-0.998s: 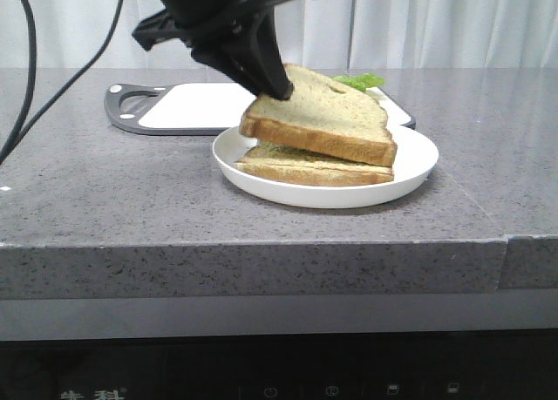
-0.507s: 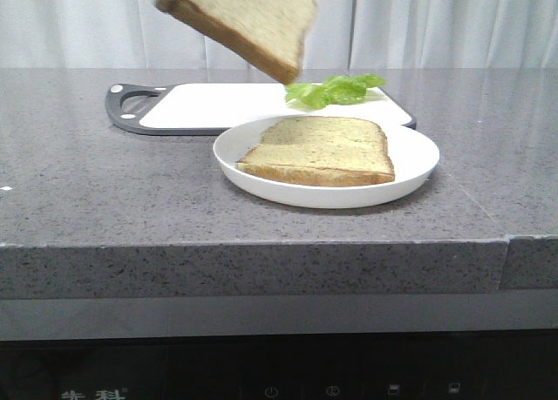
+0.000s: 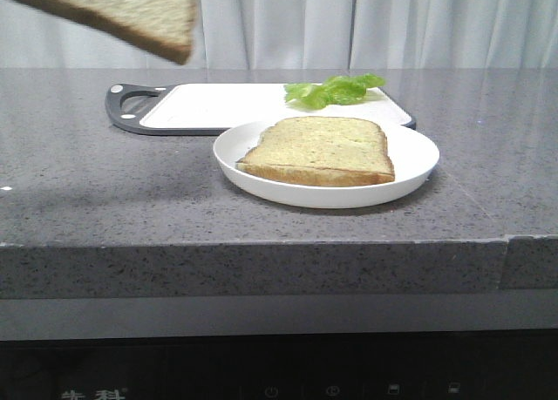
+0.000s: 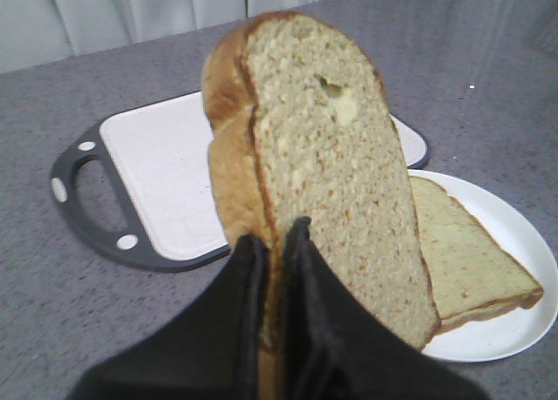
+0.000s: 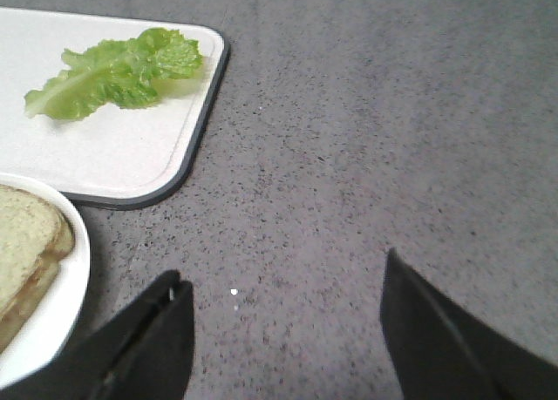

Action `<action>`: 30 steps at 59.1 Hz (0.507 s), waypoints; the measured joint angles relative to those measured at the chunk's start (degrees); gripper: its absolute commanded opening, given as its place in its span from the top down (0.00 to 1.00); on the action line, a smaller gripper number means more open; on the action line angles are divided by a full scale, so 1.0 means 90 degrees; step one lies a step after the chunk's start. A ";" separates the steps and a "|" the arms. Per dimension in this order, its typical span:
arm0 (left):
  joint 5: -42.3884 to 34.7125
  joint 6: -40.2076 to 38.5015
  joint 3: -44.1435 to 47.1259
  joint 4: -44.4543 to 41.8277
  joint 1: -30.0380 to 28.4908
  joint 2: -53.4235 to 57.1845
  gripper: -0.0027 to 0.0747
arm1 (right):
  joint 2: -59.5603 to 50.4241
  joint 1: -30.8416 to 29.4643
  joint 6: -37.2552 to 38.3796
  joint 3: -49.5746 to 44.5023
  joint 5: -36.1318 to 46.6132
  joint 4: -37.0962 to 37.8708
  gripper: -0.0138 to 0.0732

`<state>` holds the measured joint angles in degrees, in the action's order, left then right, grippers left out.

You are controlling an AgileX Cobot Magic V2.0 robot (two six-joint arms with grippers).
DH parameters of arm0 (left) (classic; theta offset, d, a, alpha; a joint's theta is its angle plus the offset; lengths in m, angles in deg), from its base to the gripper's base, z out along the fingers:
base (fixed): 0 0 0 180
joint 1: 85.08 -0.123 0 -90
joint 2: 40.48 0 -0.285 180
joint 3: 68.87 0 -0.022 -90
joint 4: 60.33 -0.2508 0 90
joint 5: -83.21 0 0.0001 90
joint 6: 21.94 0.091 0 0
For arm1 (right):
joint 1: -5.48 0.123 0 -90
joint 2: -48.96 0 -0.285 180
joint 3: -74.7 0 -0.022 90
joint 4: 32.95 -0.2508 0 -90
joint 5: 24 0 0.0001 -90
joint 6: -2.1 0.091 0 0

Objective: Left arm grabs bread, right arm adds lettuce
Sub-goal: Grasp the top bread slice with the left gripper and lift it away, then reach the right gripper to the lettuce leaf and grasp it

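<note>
The bread, a thick speckled slice with brown crust, hangs high at the top left of the front view, partly cut off by the frame. In the left wrist view my left gripper is shut on the bread at its crust edge. A thinner slice lies on the white plate. The lettuce lies on the white cutting board behind the plate. My right gripper is open and empty over bare counter, beside the board's corner; the lettuce lies ahead of it.
The cutting board has a dark grey rim and handle at its left end. The grey speckled counter ends in a front edge low in the front view. White curtains hang behind.
The bread has been lifted off the plate's lower slice and carried up and to the left. The left arm has left the front view. The lettuce is now uncovered.
</note>
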<state>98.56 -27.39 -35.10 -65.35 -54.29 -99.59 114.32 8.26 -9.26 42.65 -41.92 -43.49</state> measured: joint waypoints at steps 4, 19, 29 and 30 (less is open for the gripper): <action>-0.0013 0.0000 0.0267 -0.0011 -0.0245 0.0316 0.99 | 0.0648 0.0174 -0.0201 0.0407 0.0058 0.0000 0.29; -0.0008 -0.0015 0.0946 0.0017 -0.1045 0.1425 0.99 | 0.3035 0.0799 -0.0754 0.2310 0.0048 0.0000 0.29; -0.0008 -0.0019 0.1020 0.0041 -0.1202 0.1621 0.99 | 0.4359 0.1088 -0.0960 0.3586 -0.0155 0.0000 0.29; -0.0008 -0.0019 0.1020 0.0041 -0.1206 0.1621 0.99 | 0.4457 0.1110 -0.0978 0.3685 -0.0170 0.0000 0.29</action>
<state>98.49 -27.56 -25.92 -64.99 -65.15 -85.01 154.43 18.25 -18.07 75.82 -43.45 -43.49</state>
